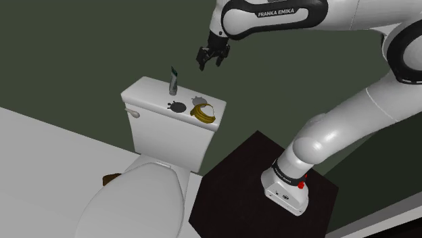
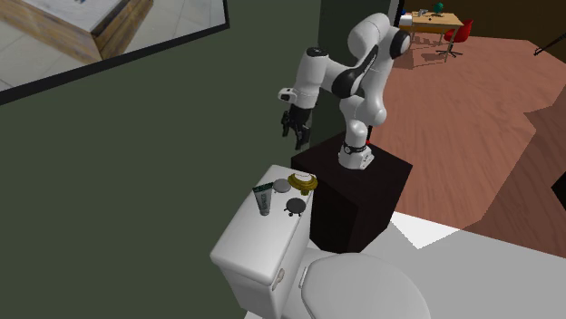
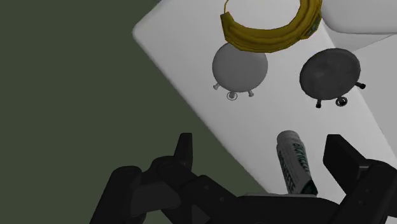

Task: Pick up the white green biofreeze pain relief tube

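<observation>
In the shoulder view, the white and green tube (image 1: 174,80) stands on end on the white toilet tank lid (image 1: 152,91), toward the far left of the lid. The black tool (image 1: 211,57) hangs in the air above and to the right of the tube, well apart from it, fingers spread and gripping nothing. A yellow banana (image 1: 205,113) lies at the lid's right end, with a dark round object (image 1: 177,105) between it and the tube.

In the second exterior view, the tube (image 2: 263,198) stands near the lid's far left edge. A grey disc (image 2: 282,186) lies just right of the tube. The banana (image 2: 303,181) lies at the lid's end beside the black stand (image 2: 363,195), and the tool (image 2: 297,130) hangs above that end.

In the wrist view, the tool (image 3: 261,147) is open. The tube (image 3: 295,162) shows between the fingers (image 3: 340,159), and neither one touches it.
</observation>
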`<state>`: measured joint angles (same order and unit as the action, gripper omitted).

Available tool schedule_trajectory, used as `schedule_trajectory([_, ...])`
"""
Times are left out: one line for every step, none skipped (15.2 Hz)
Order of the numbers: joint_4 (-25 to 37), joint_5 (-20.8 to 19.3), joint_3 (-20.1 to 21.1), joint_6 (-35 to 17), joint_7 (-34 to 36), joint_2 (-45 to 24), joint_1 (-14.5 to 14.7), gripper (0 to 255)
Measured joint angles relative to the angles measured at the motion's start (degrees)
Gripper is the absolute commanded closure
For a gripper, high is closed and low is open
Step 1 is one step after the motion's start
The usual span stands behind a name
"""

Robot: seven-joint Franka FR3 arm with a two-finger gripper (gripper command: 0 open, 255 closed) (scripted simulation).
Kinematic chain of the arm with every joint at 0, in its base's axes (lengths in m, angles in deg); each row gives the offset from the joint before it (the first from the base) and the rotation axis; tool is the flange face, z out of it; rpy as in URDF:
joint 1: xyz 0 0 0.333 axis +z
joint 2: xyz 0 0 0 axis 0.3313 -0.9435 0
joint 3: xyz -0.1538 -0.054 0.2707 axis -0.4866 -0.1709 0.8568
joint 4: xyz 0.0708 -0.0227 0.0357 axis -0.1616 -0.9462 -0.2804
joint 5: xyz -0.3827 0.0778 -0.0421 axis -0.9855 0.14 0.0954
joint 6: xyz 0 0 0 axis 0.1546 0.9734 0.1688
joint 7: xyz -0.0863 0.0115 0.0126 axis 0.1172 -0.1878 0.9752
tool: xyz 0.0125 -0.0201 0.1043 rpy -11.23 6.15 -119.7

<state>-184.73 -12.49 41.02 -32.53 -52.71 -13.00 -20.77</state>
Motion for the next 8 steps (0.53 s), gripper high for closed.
schedule_trajectory([0.9, -0.4, 0.5, -1.2, 1.6, -1.8, -0.1, 0])
schedule_trajectory([1.5, -0.9, 1.1, -2.6, 3.2, -3.6, -0.3, 0])
schedule_trajectory([3.0, -1.5, 1.7, -3.3, 4.9, -5.6, -0.3, 0])
schedule_trajectory([4.3, -2.1, 2.1, -4.2, 6.6, -7.5, -0.5, 0])
schedule_trajectory([5.5, -2.8, 2.5, -5.2, 8.2, -9.6, -0.5, 0])
schedule_trajectory([7.2, -3.6, 3.0, -5.6, 9.9, -11.5, -0.5, 0])
schedule_trajectory([9.6, -4.5, 3.3, -6.2, 11.6, -14.2, -0.6, 0])
schedule_trajectory([11.5, -5.3, 3.4, -6.9, 12.9, -16.5, -0.7, 0])
